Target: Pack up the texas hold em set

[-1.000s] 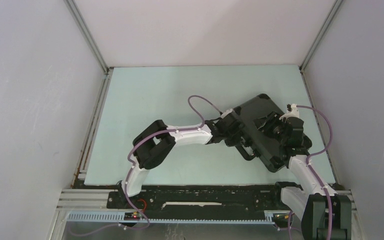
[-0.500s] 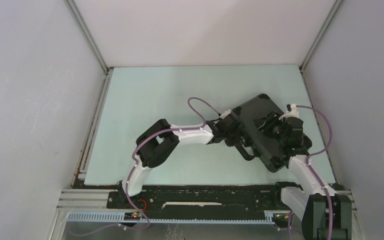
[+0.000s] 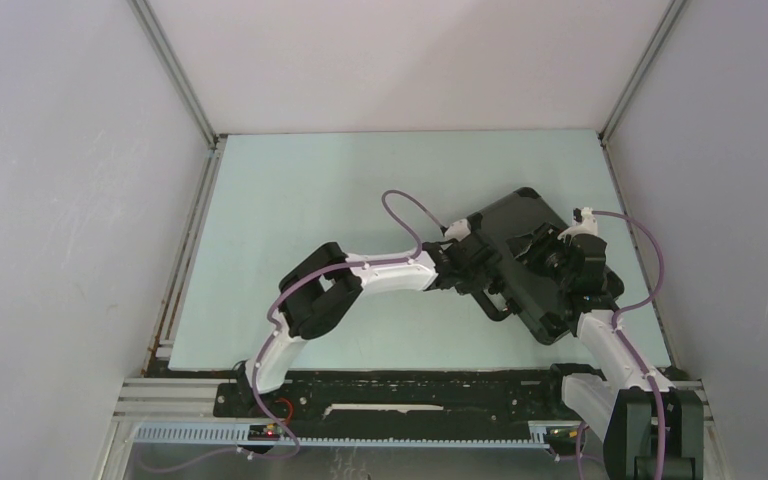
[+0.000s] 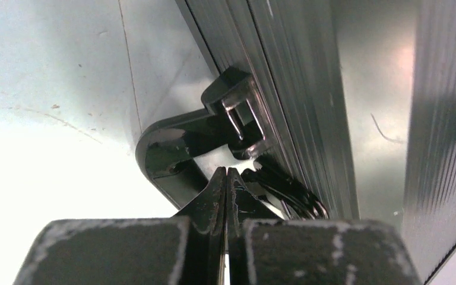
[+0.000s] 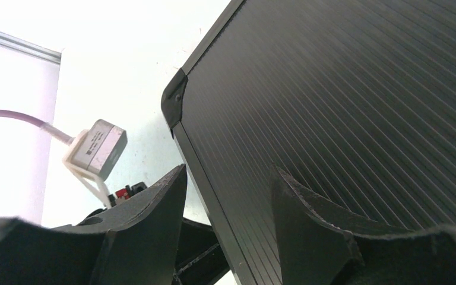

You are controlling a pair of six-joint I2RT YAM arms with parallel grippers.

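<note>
Nosing at the curved black plastic handle (image 4: 160, 148) of the closed black ribbed hard case (image 3: 516, 215) near the pale green worktop's (image 3: 340, 200) right edge, the left gripper's (image 4: 225, 173) shut jaws may slip, skidding it from under the right gripper's (image 5: 228, 178) half-spread jaws.

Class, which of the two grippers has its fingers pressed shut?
The left gripper: its fingers meet, tips by the handle of the case. The right gripper has fingers apart at the case's edge.
</note>
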